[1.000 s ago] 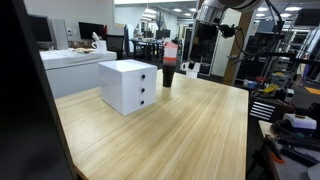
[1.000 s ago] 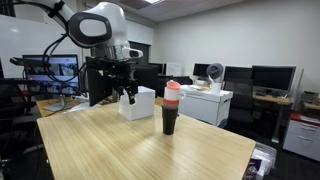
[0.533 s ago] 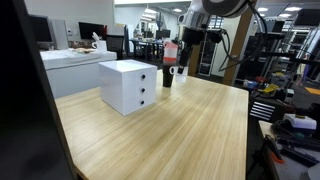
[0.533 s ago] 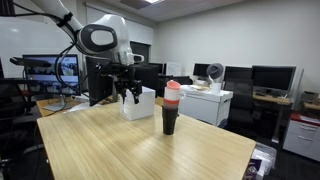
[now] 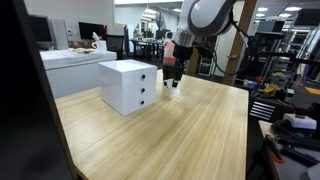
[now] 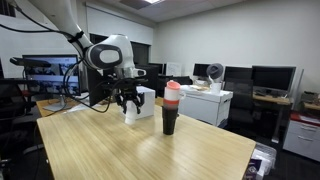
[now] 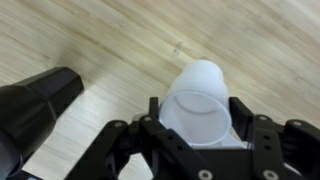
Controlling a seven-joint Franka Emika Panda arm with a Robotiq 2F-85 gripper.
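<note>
1 white cup (image 7: 200,85) clamped in the gripper (image 7: 198,110), over the wooden table (image 7: 100,40).

So the drawer unit (image 5: 130,86) sits on the counter (image 5: 185,135) toward its left side in an exterior view. The hand (image 5: 174,80) hangs just right of it, a bit farther back, low over the counter. The tumbler (image 6: 171,108) stands on the counter too. In an exterior view it's right of the hand and nearer the camera, with a gap between them, and the drawer unit is right behind the hand. In the wrist view the cup (image 7: 203,95) sits between the hand's fingers (image 7: 243,118), tumbler off to its left. Can't tell if the cup touches the counter. Monitors (image 6: 268,78) stand beyond the counter.
</note>
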